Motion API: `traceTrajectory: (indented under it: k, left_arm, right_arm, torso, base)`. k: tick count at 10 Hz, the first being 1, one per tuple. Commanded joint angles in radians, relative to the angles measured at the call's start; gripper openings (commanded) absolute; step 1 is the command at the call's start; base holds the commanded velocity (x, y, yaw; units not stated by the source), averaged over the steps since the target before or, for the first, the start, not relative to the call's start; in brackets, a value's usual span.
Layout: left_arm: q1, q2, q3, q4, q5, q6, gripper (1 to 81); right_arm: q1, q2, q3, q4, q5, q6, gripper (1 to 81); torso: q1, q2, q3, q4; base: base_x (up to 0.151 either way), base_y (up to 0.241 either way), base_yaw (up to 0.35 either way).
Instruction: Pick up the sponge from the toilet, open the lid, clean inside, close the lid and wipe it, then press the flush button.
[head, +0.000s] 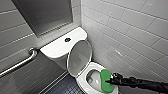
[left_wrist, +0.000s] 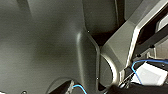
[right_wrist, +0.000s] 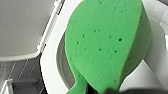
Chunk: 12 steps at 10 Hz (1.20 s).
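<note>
- The toilet (head: 82, 83) – glossy white. Its oval bowl lies low in the head view, with the tank behind it against the grey tiled wall (head: 130, 27).
- The lid (head: 79, 58) – raised and leaning back toward the tank, with its underside facing the bowl. In the right wrist view we see it as a pale slab (right_wrist: 22, 27) beside the rim (right_wrist: 50, 65).
- The flush button (head: 67, 39) – small, round and dark-centred. It is set in the flat tank top, well apart from the sponge.
- The sponge (head: 106, 80) – bright green, held over the bowl's right-hand rim with its broad face turned up toward the head camera.
  - Its long axis runs near-to-far, almost straight up the head picture. One rounded end points toward the wall, the other back toward us.
  - We cannot tell whether it touches the rim.
  - In the right wrist view (right_wrist: 105, 42) the wide rounded end points away from the wrist and the narrow waist sits nearest it.
- The right gripper (head: 112, 81) – black, on an arm entering from the right. Its fingers are pinched onto the sponge's edge near the waist, with nothing else in their grasp.
- The grab bar (head: 20, 63) – metal, on the wall left of the tank.
- The floor (head: 63, 87) – dark, beside the bowl.
</note>
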Motion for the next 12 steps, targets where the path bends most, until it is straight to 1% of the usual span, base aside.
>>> traceTrajectory:
  k: [1, 3, 4, 7, 10, 12]
  left_arm:
    - [0.008, -0.013, 0.02, -0.002, 0.077, 0.005, 81.1]
    - [0.011, -0.013, 0.02, -0.002, 0.077, 0.005, 81.1]
    - [0.012, -0.013, 0.016, -0.002, 0.077, 0.005, 81.1]
    - [0.012, -0.004, 0.005, -0.002, 0.077, 0.005, 81.1]
    - [0.017, 0.008, -0.015, -0.002, 0.077, 0.005, 81.1]
    - [0.02, 0.018, -0.029, -0.005, 0.077, 0.005, 81.1]
  right_arm:
    - [0.163, 0.011, -0.014, 0.022, -0.021, 0.035, 1.0]
    - [0.203, 0.079, -0.073, 0.025, -0.021, 0.052, 1.0]
    - [0.217, 0.114, -0.104, 0.023, -0.021, 0.056, 1.0]
    - [0.255, 0.22, -0.247, 0.029, -0.023, 0.058, 1.0]
    - [0.31, 0.283, -0.316, 0.026, -0.024, 0.056, 1.0]
    - [0.304, 0.347, -0.376, 0.022, -0.024, 0.057, 1.0]
  torso:
    - [0.0, 0.0, 0.0, 0.0]
    - [0.0, 0.0, -0.011, 0.0]
    - [0.0, 0.0, -0.008, 0.0]
    - [0.0, 0.001, -0.009, 0.0]
    - [0.0, 0.001, -0.009, 0.0]
    - [0.0, 0.001, -0.009, 0.0]
  base:
    - [0.0, 0.0, 0.0]
    - [0.0, 0.0, 0.0]
    - [0.0, 0.0, 0.0]
    - [0.0, 0.0, 0.0]
    - [0.0, 0.0, 0.0]
    - [0.0, 0.0, 0.0]
